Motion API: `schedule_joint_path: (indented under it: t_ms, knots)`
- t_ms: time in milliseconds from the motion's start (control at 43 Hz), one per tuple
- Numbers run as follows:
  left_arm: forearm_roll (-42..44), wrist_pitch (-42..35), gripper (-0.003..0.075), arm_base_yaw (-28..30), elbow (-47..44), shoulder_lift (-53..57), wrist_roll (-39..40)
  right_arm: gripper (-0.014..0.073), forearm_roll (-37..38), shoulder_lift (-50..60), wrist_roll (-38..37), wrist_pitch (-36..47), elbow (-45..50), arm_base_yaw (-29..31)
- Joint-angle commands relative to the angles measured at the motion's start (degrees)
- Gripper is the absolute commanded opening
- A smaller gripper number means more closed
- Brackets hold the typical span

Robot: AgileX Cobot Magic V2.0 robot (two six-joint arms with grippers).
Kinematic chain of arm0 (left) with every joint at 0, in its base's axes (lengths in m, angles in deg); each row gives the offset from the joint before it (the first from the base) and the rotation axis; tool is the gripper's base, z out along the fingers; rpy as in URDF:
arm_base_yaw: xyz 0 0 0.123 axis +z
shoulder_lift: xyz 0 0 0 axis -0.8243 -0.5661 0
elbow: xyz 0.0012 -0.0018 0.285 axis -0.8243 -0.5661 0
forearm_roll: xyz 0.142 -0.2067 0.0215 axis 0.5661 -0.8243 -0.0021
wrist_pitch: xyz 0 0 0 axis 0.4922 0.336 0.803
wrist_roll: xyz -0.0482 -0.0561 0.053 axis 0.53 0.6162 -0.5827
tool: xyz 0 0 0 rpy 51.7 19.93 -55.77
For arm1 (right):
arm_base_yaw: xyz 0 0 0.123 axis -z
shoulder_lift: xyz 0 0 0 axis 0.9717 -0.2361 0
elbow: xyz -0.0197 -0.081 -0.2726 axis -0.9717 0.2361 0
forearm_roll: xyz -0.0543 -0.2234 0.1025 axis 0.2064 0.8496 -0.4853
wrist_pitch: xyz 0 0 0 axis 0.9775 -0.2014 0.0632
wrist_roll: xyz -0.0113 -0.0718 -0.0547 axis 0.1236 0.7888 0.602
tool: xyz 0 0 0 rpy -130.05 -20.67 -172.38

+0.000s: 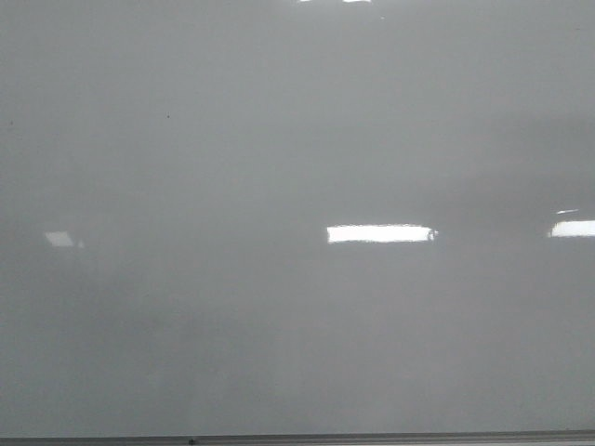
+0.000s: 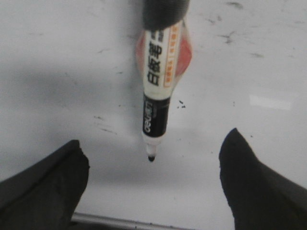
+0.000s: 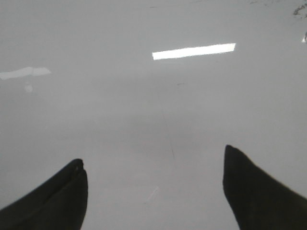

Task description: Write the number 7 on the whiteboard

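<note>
Whiteboard (image 1: pixel 279 139), big, shiny and pale grey, fills the front view, bare. Left hand (image 2: pixel 153 187) is open, a black-tipped marker pen (image 2: pixel 158 96) pointing at 6 o'clock between its fingers. Right hand (image 3: pixel 153 187) is open.

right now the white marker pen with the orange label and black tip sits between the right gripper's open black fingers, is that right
Not quite: it is the left gripper. The left wrist view shows the white marker pen between its open fingers, touching neither. The right gripper is also open, over bare glossy whiteboard.
</note>
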Motion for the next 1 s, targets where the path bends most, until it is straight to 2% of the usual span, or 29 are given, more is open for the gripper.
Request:
schedule_joint_path:
  t_ms: [0, 256, 326, 419, 605, 744, 837, 977]
  knots:
    - [0.09, -8.8, 0.0533, -0.45, 2.05, -1.91, 0.55, 0.0599, -0.19, -0.77, 0.32, 4.73, -2.2, -0.09]
    - [0.18, -15.89, 0.0531, -0.45, 2.05, -5.86, 0.55, 0.0599, -0.19, -0.77, 0.32, 4.79, -2.2, -0.09]
    - [0.18, -16.83, 0.0508, -0.45, 2.05, -6.28, 0.55, 0.0599, -0.19, -0.77, 0.32, 4.79, -2.2, -0.09]
    - [0.18, -17.35, 0.043, -0.45, 2.05, -6.37, 0.55, 0.0599, -0.19, -0.77, 0.32, 4.79, -2.2, -0.09]
    - [0.18, -17.76, 0.0163, -0.45, 2.05, -6.37, 0.55, 0.0599, -0.19, -0.77, 0.32, 4.79, -2.2, -0.09]
    - [0.22, -15.27, 0.003, -0.45, 2.05, -6.23, 0.55, 0.0599, -0.19, -0.77, 0.32, 4.74, -2.2, -0.09]
    - [0.22, -11.86, -0.0013, -0.45, 2.05, -5.1, 0.55, 0.0599, -0.19, -0.77, 0.32, 4.74, -2.2, -0.09]
    - [-0.18, -4.53, -0.002, -1.52, 3.15, -1.06, 0.55, 0.0599, -0.32, -0.77, 0.32, 4.39, -2.2, -0.09]
